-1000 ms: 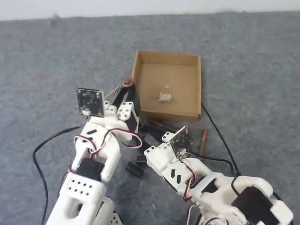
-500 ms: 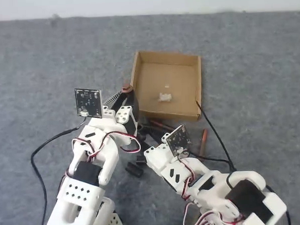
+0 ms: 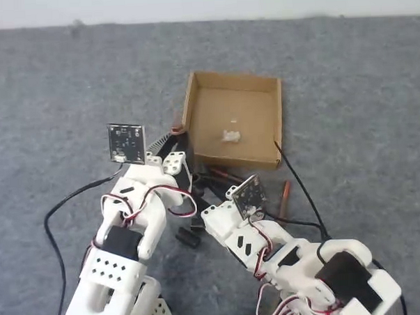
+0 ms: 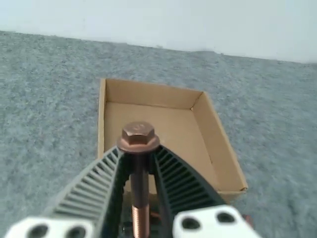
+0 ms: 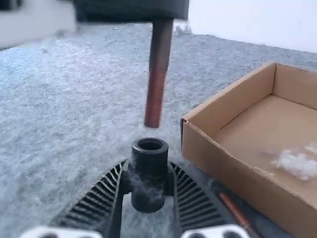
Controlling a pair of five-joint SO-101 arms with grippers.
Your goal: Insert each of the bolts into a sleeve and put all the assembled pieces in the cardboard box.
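Note:
My left gripper (image 4: 140,154) is shut on a copper bolt (image 4: 139,139), head up and shaft hanging down, just outside the near left corner of the cardboard box (image 4: 102,119). My right gripper (image 5: 148,174) is shut on a black sleeve (image 5: 148,168) held upright with its bore open. The bolt's shaft (image 5: 157,79) hangs just above that bore, its tip a little short of it. In the high view the left gripper (image 3: 176,138) and right gripper (image 3: 206,188) meet in front of the box (image 3: 281,119).
Loose copper bolts (image 3: 225,174) (image 3: 285,195) lie on the grey carpet in front of the box, and another black sleeve (image 3: 188,236) lies between the arms. A white fluff (image 3: 230,136) sits inside the box. A black cable (image 3: 305,188) runs past the box's right corner.
The left gripper with the bolt has shifted slightly by the box corner. The right arm has drawn a little toward it and then held still.

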